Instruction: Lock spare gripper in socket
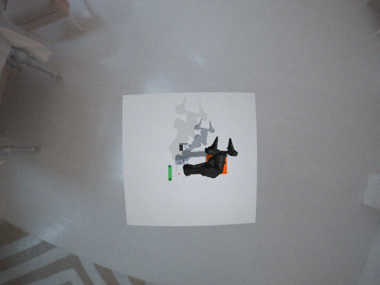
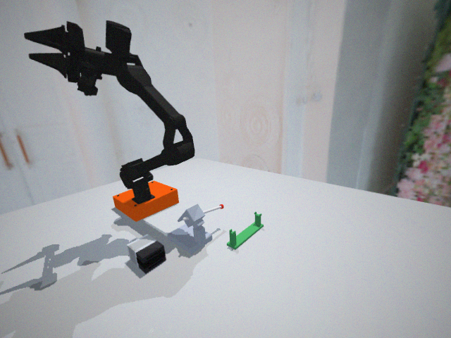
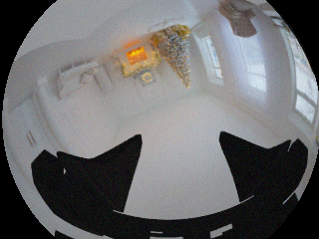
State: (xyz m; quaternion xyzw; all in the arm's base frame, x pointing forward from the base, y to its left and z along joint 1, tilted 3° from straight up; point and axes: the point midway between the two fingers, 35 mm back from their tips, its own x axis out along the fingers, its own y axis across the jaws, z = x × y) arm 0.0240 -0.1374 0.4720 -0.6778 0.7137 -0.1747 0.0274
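Observation:
The grey mount (image 1: 181,160) (image 2: 199,234) stands on the table, its angled socket (image 2: 192,215) at the top. The lock pin (image 1: 179,169) (image 2: 212,209) runs through the socket; its white shaft and red head stick out on the side toward the green stand, and a pale tip shows at the other side. The spare gripper, a small white and black block (image 1: 181,147) (image 2: 151,255), lies on the table beside the mount, apart from it. My gripper (image 1: 223,138) (image 2: 27,45) (image 3: 182,137) is open and empty, high above the table and far from the mount, pin and block.
A green stand (image 1: 169,173) (image 2: 246,235) with two notched uprights is on the table beyond the pin's red head. The arm's orange base (image 1: 225,168) (image 2: 158,210) is on the other side of the mount. The arm's shadows fall across the mount and block area.

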